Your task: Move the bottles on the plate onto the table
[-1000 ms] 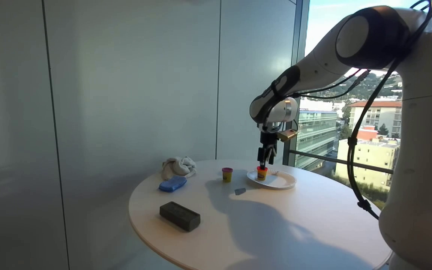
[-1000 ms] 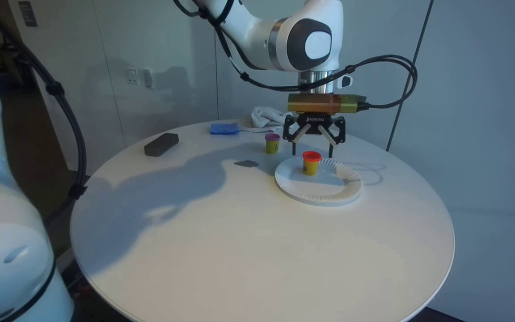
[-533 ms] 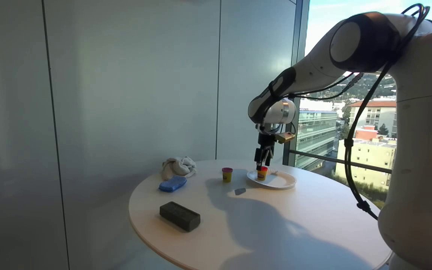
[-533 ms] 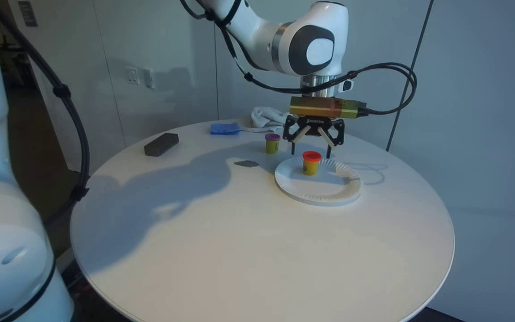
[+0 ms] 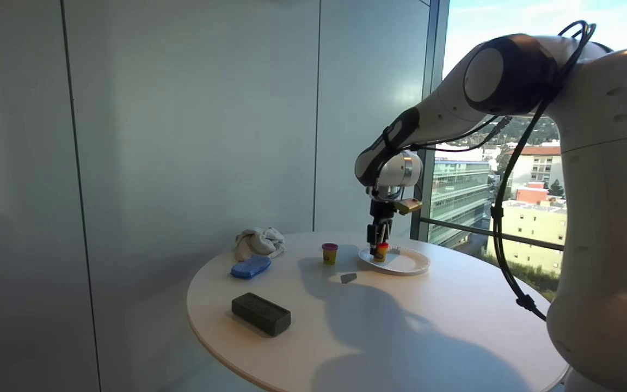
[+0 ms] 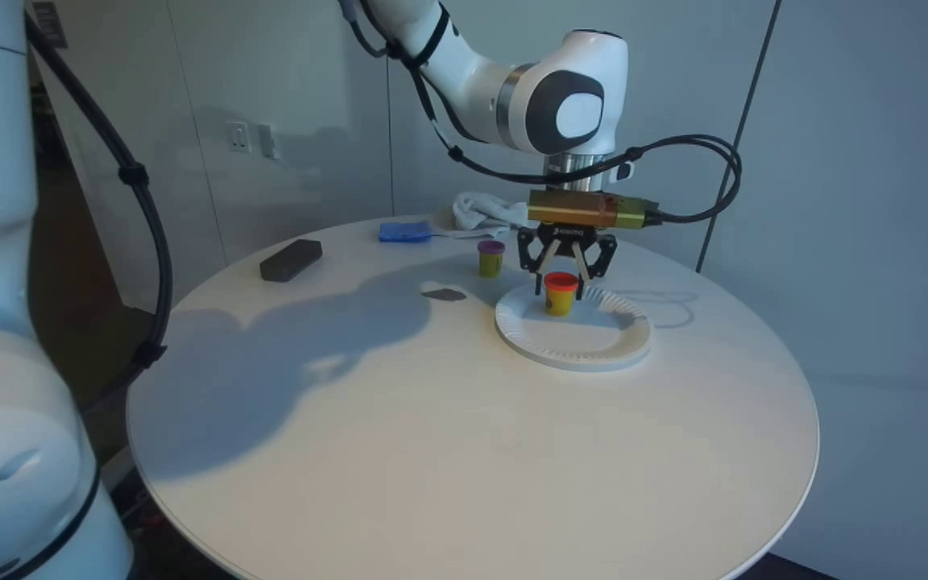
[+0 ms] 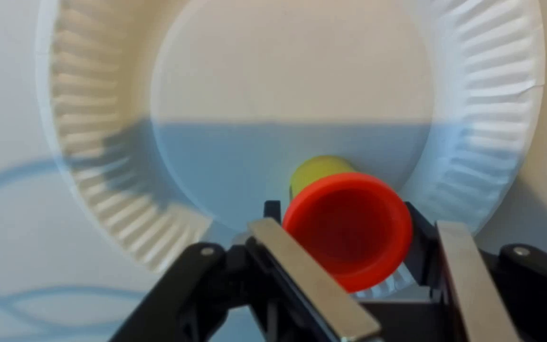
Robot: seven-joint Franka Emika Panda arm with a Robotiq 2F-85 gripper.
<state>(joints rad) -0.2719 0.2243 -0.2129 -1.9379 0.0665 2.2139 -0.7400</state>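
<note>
One small cylindrical yellow tub with a red lid (image 6: 560, 305) stands upright on the round white fluted paper plate (image 6: 585, 343). The black pincer (image 6: 559, 294) reaches down over it, jaws on either side of the lid; whether they clamp the tub or stand just clear, I cannot tell. A yellow-green tub with a purple lid (image 5: 330, 256) stands upright on the round pale surface (image 5: 455, 310), apart from the plate. Farther off are a dark rectangular block (image 5: 260, 314), a blue oblong item (image 5: 251, 267) and a crumpled pale cloth (image 5: 262, 242).
</note>
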